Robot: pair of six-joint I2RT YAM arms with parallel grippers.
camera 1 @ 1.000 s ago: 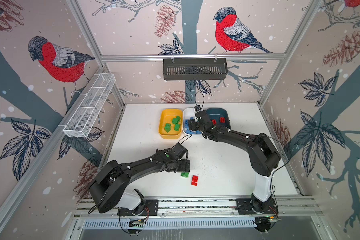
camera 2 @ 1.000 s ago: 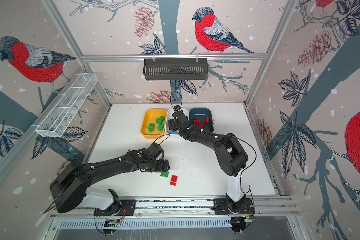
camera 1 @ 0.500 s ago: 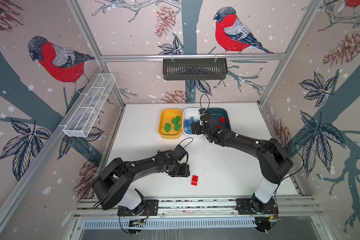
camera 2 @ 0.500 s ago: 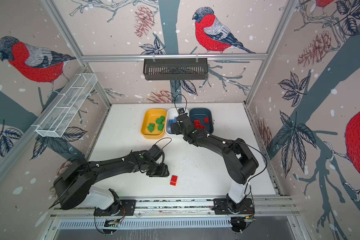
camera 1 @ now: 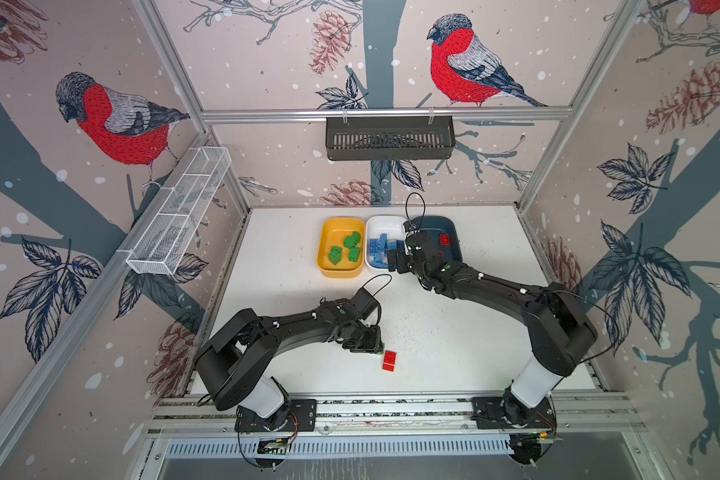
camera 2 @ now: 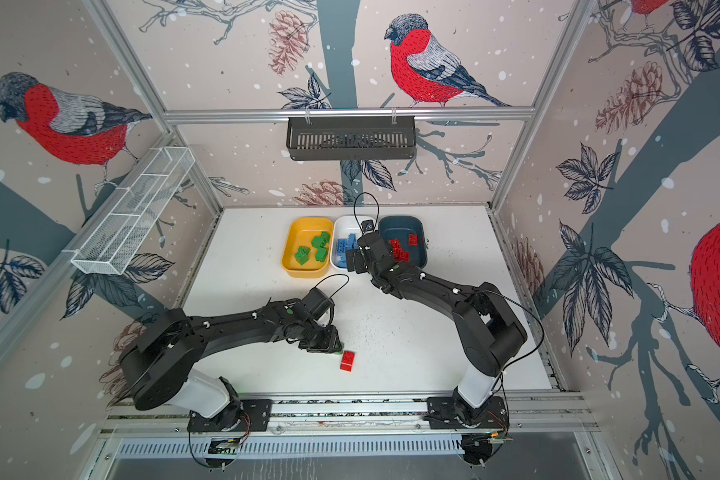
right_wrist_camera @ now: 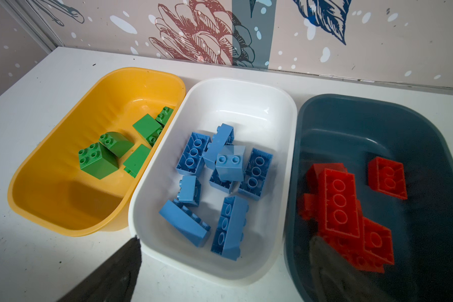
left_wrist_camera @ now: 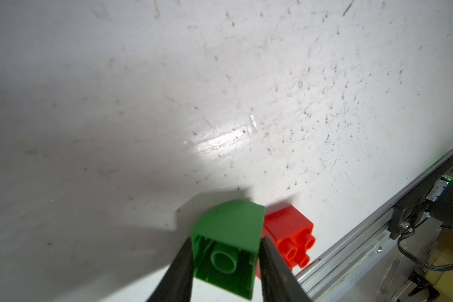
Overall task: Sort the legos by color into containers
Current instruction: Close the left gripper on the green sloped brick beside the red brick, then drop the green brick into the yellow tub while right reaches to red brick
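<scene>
Inside a bird-papered enclosure, the scuffed white tabletop (camera 1: 454, 353) is almost bare. Along its far edge three shallow plastic tubs sit side by side: the yellow tub (right_wrist_camera: 63, 204) holds green bricks (right_wrist_camera: 97, 159), the white tub (right_wrist_camera: 246, 104) light blue bricks (right_wrist_camera: 229, 227), and the dark teal tub (right_wrist_camera: 351, 125) red bricks (right_wrist_camera: 338, 206). The right gripper (camera 1: 395, 262) hangs over the white tub's near rim, jaws spread wide and empty. The left gripper (camera 1: 371, 347), low near the front edge, pinches a small curved-top green brick (left_wrist_camera: 228, 224); whether that brick is off the table I cannot tell. Just beside it lies one loose red brick (camera 1: 389, 360). By my reckoning, only these two are left to sort.
</scene>
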